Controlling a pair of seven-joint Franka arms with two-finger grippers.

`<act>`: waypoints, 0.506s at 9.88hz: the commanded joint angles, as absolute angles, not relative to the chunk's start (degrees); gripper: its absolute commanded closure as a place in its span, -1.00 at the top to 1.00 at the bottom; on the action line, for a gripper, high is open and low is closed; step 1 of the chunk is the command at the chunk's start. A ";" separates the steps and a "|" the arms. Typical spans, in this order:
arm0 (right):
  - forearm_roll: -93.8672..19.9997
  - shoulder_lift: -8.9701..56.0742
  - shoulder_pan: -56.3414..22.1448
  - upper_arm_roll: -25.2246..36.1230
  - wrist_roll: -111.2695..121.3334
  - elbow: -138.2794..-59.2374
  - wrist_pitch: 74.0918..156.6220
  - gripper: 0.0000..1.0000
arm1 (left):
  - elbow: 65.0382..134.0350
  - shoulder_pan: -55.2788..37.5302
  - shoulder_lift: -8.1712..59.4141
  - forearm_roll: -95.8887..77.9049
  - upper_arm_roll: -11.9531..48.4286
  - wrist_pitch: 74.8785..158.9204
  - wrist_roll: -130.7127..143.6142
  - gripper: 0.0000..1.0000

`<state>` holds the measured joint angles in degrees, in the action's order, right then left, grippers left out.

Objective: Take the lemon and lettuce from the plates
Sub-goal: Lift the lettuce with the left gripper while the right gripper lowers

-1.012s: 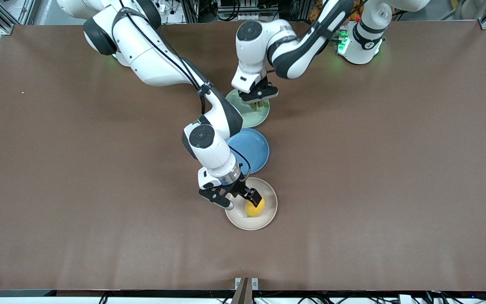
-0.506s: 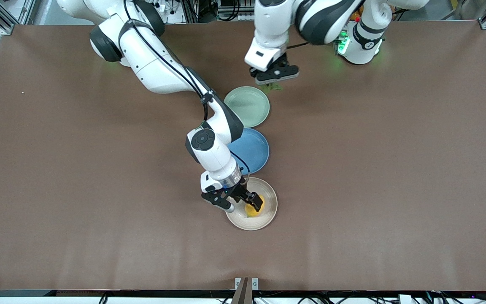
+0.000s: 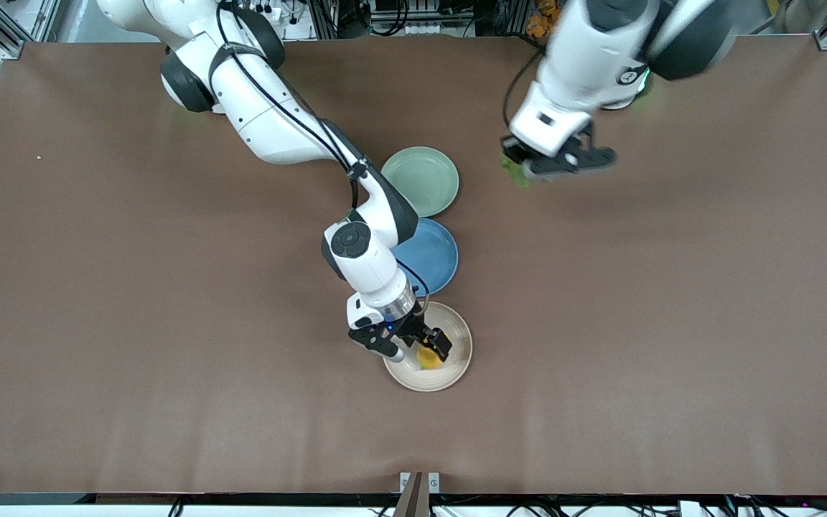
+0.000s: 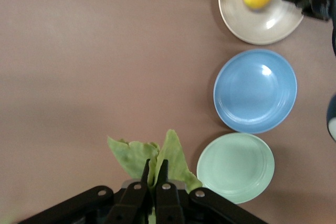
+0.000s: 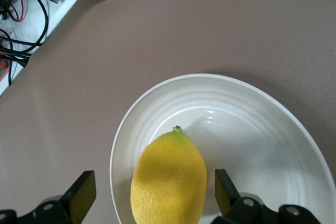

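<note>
The left tool is hanging in the air over bare surface, off toward the left arm's end from the mint green plate. Its fingers are pressed together and pinching the lettuce, whose pale green leaf is spreading out past the fingertips in the left wrist view and showing as a green scrap at the tool's edge in the front view. The mint green plate is lying with nothing on it.

The right tool is sitting low over the cream plate, the plate nearest the front camera, with its fingers spread on either side of the lemon. The lemon is resting in the plate, between the fingers with gaps showing at both sides.

The blue plate is lying between the other two plates, just beside each.
</note>
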<state>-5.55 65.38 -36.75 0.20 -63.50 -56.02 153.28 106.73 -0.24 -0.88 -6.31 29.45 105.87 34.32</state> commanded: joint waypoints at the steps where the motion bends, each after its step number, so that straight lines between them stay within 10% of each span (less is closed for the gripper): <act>1: -5.36 68.64 -36.91 0.26 -63.63 -52.82 155.39 1.00 | 103.19 7.62 2.97 -9.92 30.41 104.50 24.82 -1.00; 5: -5.27 69.78 -37.27 0.44 -63.55 -52.12 155.39 1.00 | 102.48 15.80 8.07 -13.26 30.32 104.59 15.67 -1.00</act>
<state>-5.55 67.49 -36.99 0.19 -63.50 -55.47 155.04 104.06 12.48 5.88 -10.94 29.43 105.85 19.34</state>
